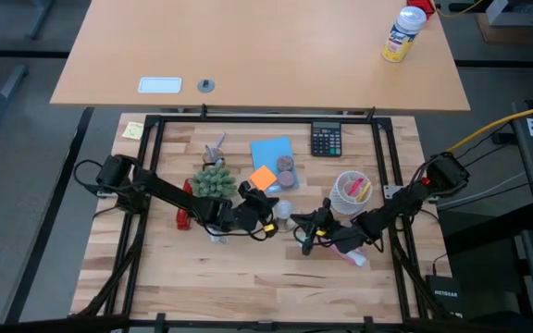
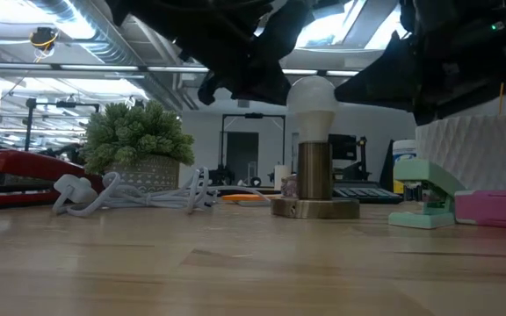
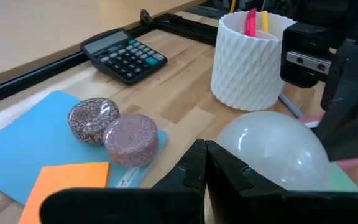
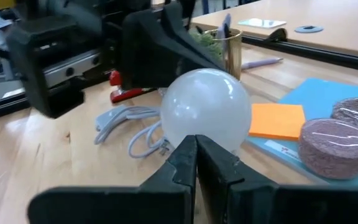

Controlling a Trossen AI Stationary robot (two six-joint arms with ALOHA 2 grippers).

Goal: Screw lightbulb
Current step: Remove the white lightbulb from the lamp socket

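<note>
The lightbulb (image 2: 313, 96), a frosted white globe, stands upright in a brass socket base (image 2: 314, 180) on the wooden table, near the middle. It also shows in the high view (image 1: 285, 212). My left gripper (image 3: 205, 157) is shut, with its tips just to the globe's (image 3: 272, 149) left. My right gripper (image 4: 196, 149) is shut, with its tips close to the globe (image 4: 207, 106) from the right and near side. In the low view both arms hang dark on either side of the globe. My left gripper's shut tips stand right beside the globe's left side (image 3: 229, 140), coming level from the table's left; I cannot tell whether they touch it. My right gripper's shut tips stand right before the globe's lower side (image 4: 197, 134), coming from the table's right; I cannot tell whether they touch it.
A potted plant (image 1: 213, 181), a red stapler (image 1: 183, 215) and a white looped cord (image 2: 139, 195) lie to the left. A white cup of pens (image 1: 352, 192) and a mint and pink object (image 2: 429, 197) stand to the right. A calculator (image 1: 326, 140), a blue pad (image 1: 271, 151) and two round pucks (image 3: 114, 127) lie farther back.
</note>
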